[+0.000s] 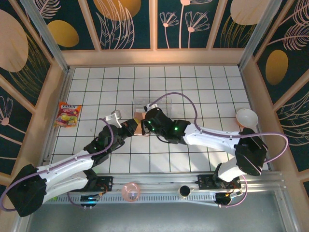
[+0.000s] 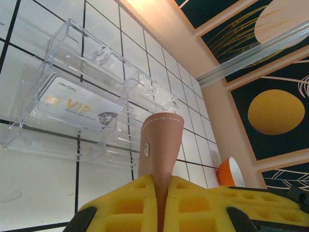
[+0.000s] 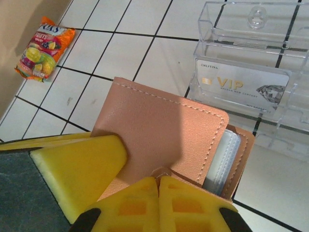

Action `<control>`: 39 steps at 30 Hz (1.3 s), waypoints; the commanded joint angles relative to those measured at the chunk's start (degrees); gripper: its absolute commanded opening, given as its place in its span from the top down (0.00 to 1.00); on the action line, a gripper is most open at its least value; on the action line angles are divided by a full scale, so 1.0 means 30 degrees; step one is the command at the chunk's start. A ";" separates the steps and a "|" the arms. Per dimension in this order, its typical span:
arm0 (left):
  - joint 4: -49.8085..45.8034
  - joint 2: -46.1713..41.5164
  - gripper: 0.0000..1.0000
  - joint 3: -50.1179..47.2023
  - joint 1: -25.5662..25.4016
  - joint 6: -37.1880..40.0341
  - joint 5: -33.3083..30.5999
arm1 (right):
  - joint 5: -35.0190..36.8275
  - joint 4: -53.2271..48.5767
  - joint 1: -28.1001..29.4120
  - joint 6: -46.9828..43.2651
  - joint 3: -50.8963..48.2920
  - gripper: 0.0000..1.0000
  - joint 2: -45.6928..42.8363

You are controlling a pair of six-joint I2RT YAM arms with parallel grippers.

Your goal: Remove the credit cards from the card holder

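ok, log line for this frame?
left claw: shut on card holder | right claw: shut on card holder | VIP card: lying in clear tray | card holder: partly open

two white arms (image 1: 67,166), black joints (image 1: 251,155), lilac cables (image 1: 189,101), yellow gridded hand pads (image 2: 193,208)

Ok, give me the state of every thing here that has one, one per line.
card holder, partly open, held between both grippers.
whitish insert, tucked in the card holder's pocket; card or sleeve, cannot tell.
VIP card, out of the holder, lying face up in the clear tray.
clear tray, resting on the table.
left gripper, shut on the card holder's flap.
right gripper, shut on the card holder's edge.
snack packet, lying flat by the wall.
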 commanded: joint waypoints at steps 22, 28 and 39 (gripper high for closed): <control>0.1472 0.3558 1.00 -0.1715 -0.0347 -0.0671 0.4570 | -0.0170 0.2508 -0.0831 0.1927 -0.8091 1.00 -0.3687; 0.0758 0.5652 0.93 -0.0655 -0.0347 -0.0295 0.5430 | -0.0123 0.3034 -0.0827 0.2072 -0.8516 1.00 -0.2880; 0.0289 0.7589 0.57 -0.0154 -0.0332 -0.0284 0.6339 | 0.0186 0.3737 -0.0828 0.2330 -0.9214 1.00 -0.2277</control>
